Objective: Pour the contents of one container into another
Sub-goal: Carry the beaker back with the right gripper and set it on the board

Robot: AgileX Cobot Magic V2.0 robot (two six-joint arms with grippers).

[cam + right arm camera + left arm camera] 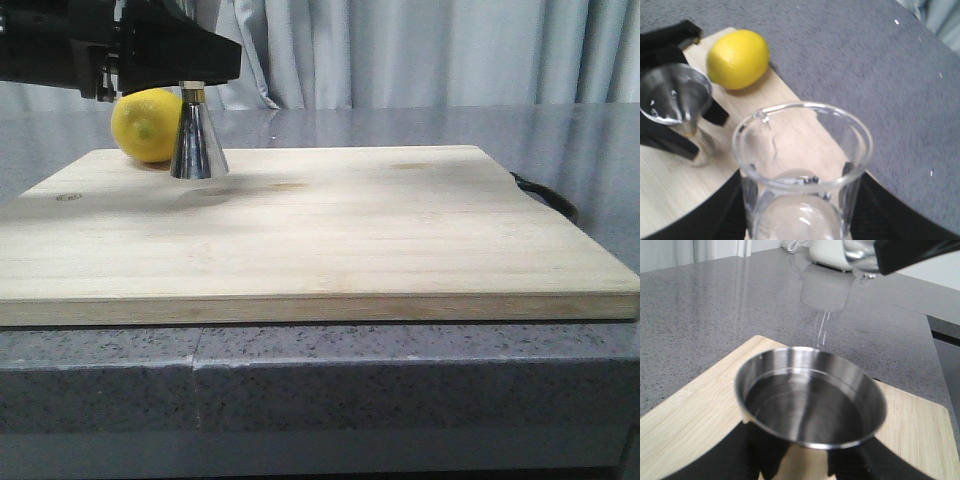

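While the steel jigger point(198, 140) is standing upright on the far left part of the wooden cutting board point(320, 235), the left gripper point(190, 62) is holding the jigger's upper cone, so that only the lower cone and the thin gold band are showing in the front view. A yellow lemon point(146, 124) is lying just beside the jigger, at the board's far left corner, and the board is resting on the grey speckled tabletop point(300, 385). In the left wrist view the jigger's open top point(811, 396) is showing clear liquid inside, and the glass beaker point(860, 255) is hanging tilted above and beyond it, gripped by a black finger at the upper edge. In the right wrist view the right gripper point(800, 210) is clamping its jaws on either side of the beaker point(802, 165), whose flared rim is pointing toward the jigger point(675, 100) and the lemon point(738, 58); the beaker is sitting apart from the jigger, not touching it.
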